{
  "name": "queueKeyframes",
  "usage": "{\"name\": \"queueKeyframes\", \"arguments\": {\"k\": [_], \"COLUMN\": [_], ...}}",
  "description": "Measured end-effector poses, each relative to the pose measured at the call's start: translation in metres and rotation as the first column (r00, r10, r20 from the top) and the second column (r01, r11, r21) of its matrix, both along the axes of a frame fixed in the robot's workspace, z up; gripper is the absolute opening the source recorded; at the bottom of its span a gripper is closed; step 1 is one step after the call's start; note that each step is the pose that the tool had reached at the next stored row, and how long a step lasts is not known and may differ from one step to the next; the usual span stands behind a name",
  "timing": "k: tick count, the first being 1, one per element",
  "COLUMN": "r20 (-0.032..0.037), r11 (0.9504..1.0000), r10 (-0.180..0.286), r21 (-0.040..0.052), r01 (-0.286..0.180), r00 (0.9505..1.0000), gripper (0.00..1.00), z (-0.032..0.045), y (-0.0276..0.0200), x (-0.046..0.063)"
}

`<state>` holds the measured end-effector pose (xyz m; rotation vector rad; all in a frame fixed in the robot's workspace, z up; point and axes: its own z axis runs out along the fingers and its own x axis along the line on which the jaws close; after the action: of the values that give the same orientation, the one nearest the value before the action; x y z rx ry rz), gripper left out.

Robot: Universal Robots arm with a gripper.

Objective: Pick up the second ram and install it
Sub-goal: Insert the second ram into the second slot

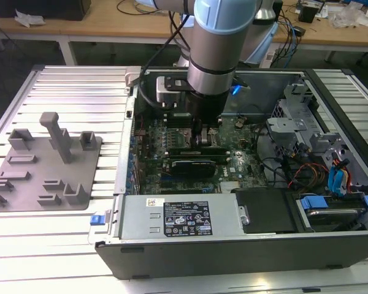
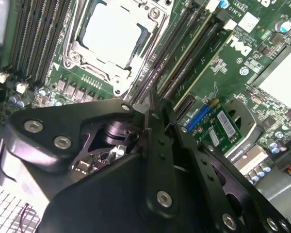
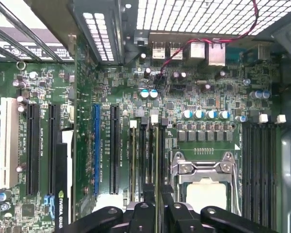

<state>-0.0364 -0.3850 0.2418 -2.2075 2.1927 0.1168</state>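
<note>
The blue-and-grey robot arm (image 1: 224,37) is plunged into the open black computer case (image 1: 331,245), its black gripper (image 3: 157,187) down over the green motherboard (image 3: 194,97), right beside the silver processor socket (image 3: 203,179). In the first wrist view the fingers (image 3: 148,194) are drawn narrow, straddling the thin green edge of the second ram (image 3: 157,155), which stands in line with one of the long black memory slots with white latches. The grip looks closed on the stick. In the second wrist view the gripper (image 2: 153,99) sits at the end of those same slots, next to the socket (image 2: 114,34). So the pick-up looks done and the stick is at its slot. Whether it is fully seated and latched cannot be told from here. A neighbouring slot (image 3: 132,155) seems to carry another stick already. The grey plastic fixture plate (image 1: 46,165) lies on the ribbed table at the exterior view's left, well apart. As for writing, a black-and-white label (image 1: 187,217) sits on the grey power supply, and small white print is scattered across the board.
</note>
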Motion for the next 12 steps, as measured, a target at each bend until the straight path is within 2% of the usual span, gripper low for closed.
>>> {"name": "queueKeyframes", "arguments": {"k": [4, 7, 8, 12], "r20": [0.0000, 0.0001, 0.0000, 0.0001], "r11": [1.0000, 1.0000, 1.0000, 1.0000], "r10": [0.000, 0.000, 0.000, 0.000], "r21": [0.0000, -0.0001, -0.0001, 0.0001], "r01": [0.000, 0.000, 0.000, 0.000], "r00": [1.0000, 1.0000, 1.0000, 1.0000], "gripper": [0.16, 0.15, 0.08, 0.08], "z": [0.0000, 0.0000, 0.0000, 0.0021], "y": [0.0000, 0.0000, 0.0000, 0.0005], "x": [0.0126, 0.0130, 0.0132, 0.0137]}}
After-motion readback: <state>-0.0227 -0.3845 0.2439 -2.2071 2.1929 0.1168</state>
